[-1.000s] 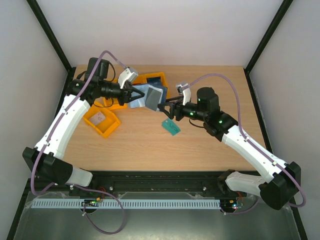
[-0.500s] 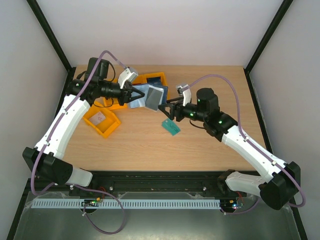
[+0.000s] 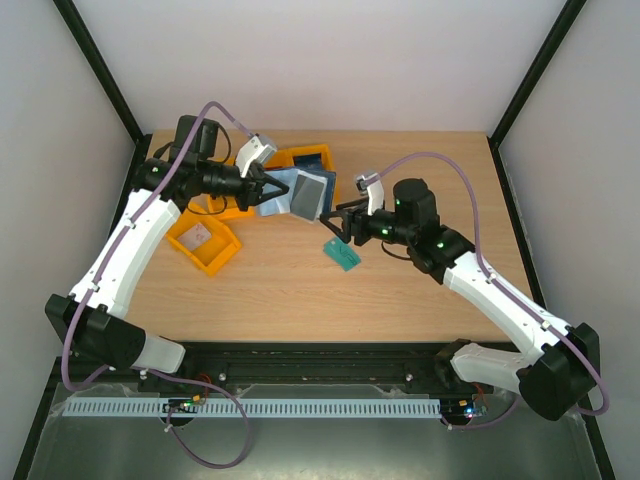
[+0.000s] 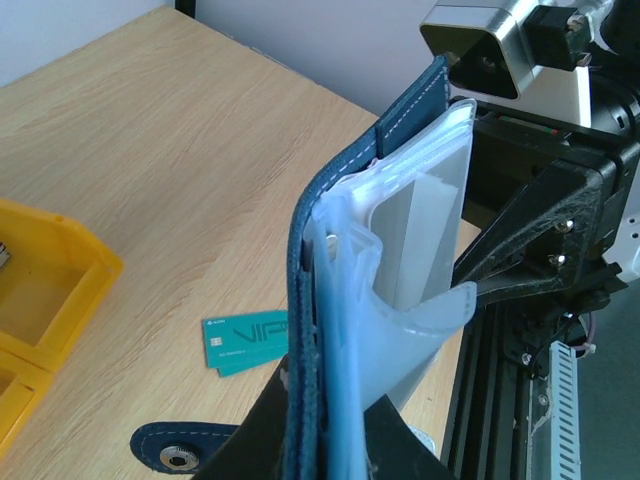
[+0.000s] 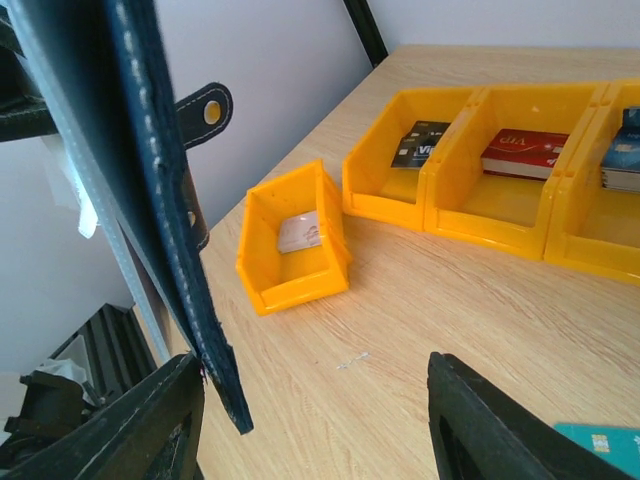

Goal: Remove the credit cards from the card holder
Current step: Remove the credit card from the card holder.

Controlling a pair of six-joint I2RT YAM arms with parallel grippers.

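The left gripper (image 3: 266, 190) is clamped on the open card holder (image 3: 305, 192), while the right gripper (image 5: 312, 375) gapes wide beside its edge, holding nothing.

The card holder (image 4: 300, 300) is dark navy with pale stitching along its edge. Its clear sleeves (image 4: 425, 220) look pale blue-grey to milky white. The clasp tab (image 4: 180, 455) is navy with a silvery snap. The teal-green card (image 4: 245, 340) carries darker lettering. The bins (image 5: 480, 215) are orange-yellow and hold a dark card (image 5: 420, 143), a red card (image 5: 525, 152), a blue card (image 5: 622, 160) and a pale card (image 5: 298, 233). The counter (image 5: 420, 320) is light wood with fine grain.
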